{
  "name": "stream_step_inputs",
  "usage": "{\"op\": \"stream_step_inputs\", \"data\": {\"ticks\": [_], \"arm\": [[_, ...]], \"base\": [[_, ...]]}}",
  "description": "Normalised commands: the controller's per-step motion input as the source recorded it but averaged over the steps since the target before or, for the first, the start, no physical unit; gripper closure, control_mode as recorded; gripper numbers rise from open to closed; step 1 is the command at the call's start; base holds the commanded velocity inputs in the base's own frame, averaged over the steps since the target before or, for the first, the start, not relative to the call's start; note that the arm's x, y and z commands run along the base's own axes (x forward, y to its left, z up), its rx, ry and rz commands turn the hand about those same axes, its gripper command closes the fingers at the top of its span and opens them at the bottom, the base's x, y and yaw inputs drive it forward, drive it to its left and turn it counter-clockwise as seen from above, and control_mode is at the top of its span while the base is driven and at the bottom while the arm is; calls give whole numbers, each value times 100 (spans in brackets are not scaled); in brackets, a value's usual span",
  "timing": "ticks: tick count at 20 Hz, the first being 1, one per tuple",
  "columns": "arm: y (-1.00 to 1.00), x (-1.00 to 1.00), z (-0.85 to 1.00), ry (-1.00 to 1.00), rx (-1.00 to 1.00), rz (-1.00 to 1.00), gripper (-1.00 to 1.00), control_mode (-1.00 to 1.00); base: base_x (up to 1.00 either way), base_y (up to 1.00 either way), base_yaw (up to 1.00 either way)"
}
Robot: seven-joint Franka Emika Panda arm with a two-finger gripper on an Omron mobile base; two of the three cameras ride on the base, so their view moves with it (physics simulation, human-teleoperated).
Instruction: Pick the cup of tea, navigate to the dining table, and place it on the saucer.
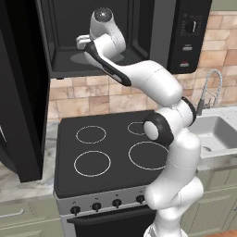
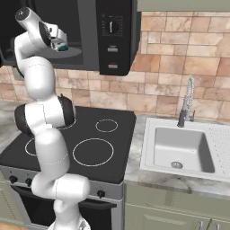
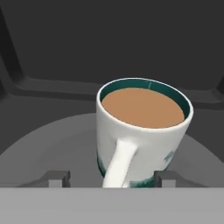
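Pincer sits released, fingertips flanking the cup of tea at 12 o'clock, its handle pointing back at 6. I'm at the pick step; the cup stands on the microwave turntable. Next I'd clench, then lift straight out.

base views flank stove, hand view seemingly close inside microwave
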Motion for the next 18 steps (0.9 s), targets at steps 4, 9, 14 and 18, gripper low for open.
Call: {"op": "stream_step_inputs", "data": {"ticks": [4, 9, 14, 18], "arm": [[-6, 0, -20, 0, 1, 0, 100, -100], [-3, 0, -22, 0, 1, 0, 100, -100], [-1, -20, -2, -1, 3, 0, 100, -100], [-3, -97, 36, -5, 5, 0, 100, -100]], "base": [[0, 0, 0], [0, 0, 0], [0, 0, 0], [0, 0, 0]]}}
